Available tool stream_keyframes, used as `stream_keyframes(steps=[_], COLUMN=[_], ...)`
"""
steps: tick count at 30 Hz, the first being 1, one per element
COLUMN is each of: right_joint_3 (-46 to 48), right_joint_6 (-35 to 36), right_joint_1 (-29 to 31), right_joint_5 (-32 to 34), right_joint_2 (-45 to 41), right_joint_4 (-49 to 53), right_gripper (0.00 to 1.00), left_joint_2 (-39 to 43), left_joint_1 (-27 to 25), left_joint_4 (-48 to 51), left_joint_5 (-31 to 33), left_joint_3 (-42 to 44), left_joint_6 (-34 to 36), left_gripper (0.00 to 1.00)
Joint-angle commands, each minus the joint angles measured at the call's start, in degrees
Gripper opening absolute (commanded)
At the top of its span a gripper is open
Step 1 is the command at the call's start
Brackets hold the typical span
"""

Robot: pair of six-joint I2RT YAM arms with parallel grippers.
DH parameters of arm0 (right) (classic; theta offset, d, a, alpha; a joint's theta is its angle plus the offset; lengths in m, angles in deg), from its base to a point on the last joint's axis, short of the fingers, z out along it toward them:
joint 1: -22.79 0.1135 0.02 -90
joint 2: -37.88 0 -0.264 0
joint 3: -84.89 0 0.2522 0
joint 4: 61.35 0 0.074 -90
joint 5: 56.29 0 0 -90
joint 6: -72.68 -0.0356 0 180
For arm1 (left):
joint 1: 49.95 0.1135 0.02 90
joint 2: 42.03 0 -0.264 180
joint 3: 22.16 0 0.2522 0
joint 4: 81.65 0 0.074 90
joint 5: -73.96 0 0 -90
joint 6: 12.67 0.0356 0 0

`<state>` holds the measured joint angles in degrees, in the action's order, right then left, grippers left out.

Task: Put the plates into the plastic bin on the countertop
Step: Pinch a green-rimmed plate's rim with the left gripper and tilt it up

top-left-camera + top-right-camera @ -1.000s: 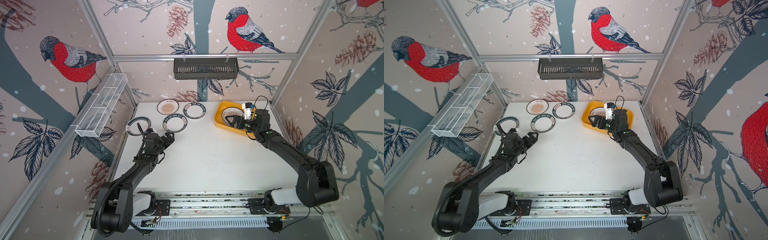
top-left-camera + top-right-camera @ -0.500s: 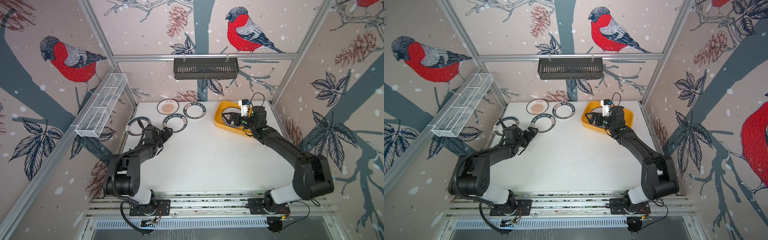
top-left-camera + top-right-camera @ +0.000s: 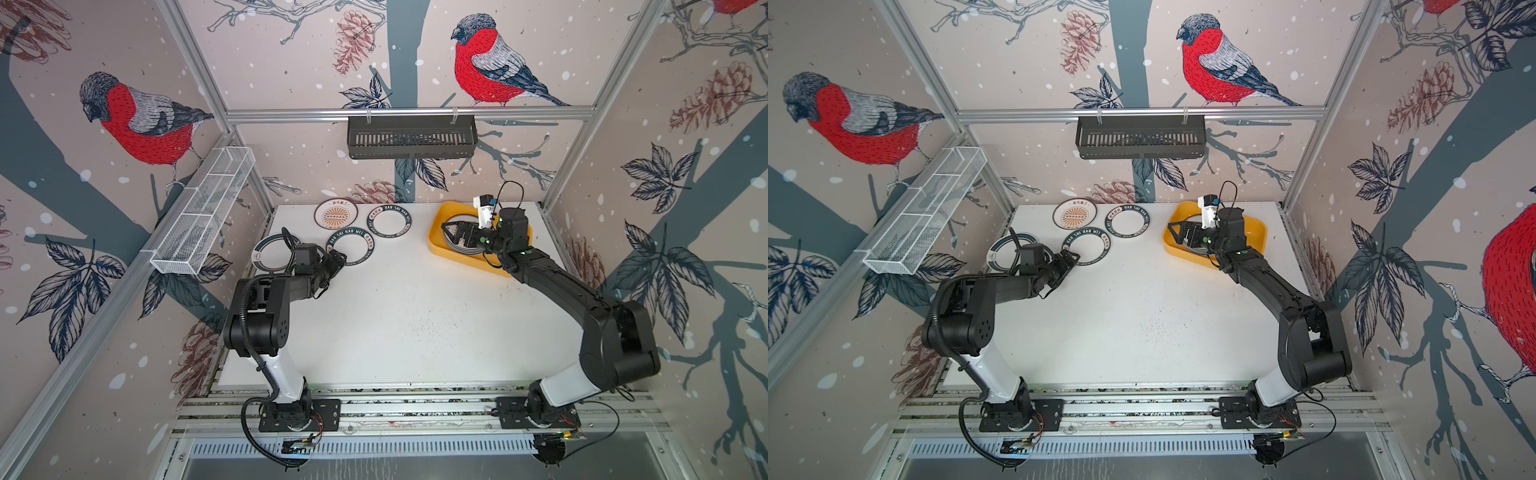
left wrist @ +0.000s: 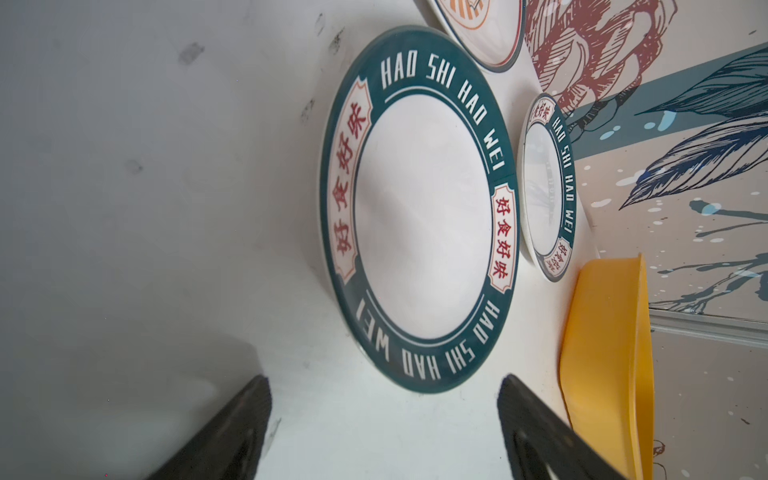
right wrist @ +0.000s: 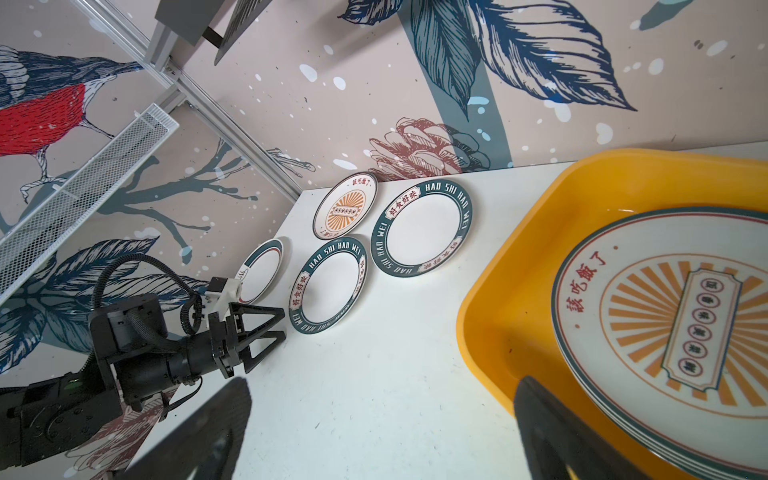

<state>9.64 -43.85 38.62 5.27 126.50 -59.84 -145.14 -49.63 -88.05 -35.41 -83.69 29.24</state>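
Observation:
Several plates lie flat on the white countertop (image 3: 415, 316): an orange sunburst plate (image 3: 336, 212), two dark lettered plates (image 3: 389, 221) (image 3: 350, 246), and a dark-rimmed plate (image 3: 270, 255) partly hidden by my left arm. My left gripper (image 3: 338, 259) (image 4: 383, 384) is open and low, its fingertips just short of the nearer lettered plate (image 4: 419, 208) and apart from it. The yellow plastic bin (image 3: 461, 258) (image 5: 498, 316) holds a stack with a sunburst plate (image 5: 673, 328) on top. My right gripper (image 3: 451, 230) (image 5: 382, 386) hangs open over the bin's left end, holding nothing.
A white wire mesh rack (image 3: 203, 216) hangs on the left wall and a black slatted basket (image 3: 411, 137) on the back rail. Aluminium rails edge the countertop. The front half of the surface carries only the two arms.
My left arm has folded low and pushed its gripper toward the nearer lettered plate, jaws slightly narrower. My right gripper has swung left over the bin, still open.

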Motion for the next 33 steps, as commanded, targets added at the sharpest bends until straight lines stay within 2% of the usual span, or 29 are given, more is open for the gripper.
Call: stream_keyframes(steps=[1,13,16,19,22,27,33], right_joint_3=[-0.8,-1.5,-1.4,-1.1,-0.9,-0.8,-0.4], right_joint_6=[1.2,1.3,1.2,1.0,0.9,0.9,0.6], right_joint_1=[0.0,-0.6,-0.7,-0.9,-0.9,-1.1,-1.3], right_joint_5=[1.5,2.7,3.1,3.5,3.7,3.7,3.9], right_joint_2=[0.7,1.1,1.0,0.9,0.8,0.8,0.6], right_joint_4=[0.3,1.0,1.2,1.1,1.3,1.4,1.5], right_gripper=[1.0,0.99,0.99,0.99,0.99,1.0,0.99], left_joint_2=[-1.7,-8.7,-9.5,-10.1,-10.4,-10.4,-9.9], left_joint_1=[0.4,1.4,1.5,1.5,1.6,1.6,1.6], left_joint_4=[0.7,0.4,0.3,-0.1,-0.5,-0.5,-1.5], left_joint_5=[1.7,2.2,2.5,2.3,2.1,2.2,1.8], left_joint_3=[-1.4,-6.3,-6.7,-6.7,-6.7,-6.5,-5.7], left_joint_6=[-0.8,-2.0,-2.4,-2.8,-3.1,-3.2,-3.8], left_gripper=[0.86,0.71,0.61,0.45,0.39,0.21,0.1])
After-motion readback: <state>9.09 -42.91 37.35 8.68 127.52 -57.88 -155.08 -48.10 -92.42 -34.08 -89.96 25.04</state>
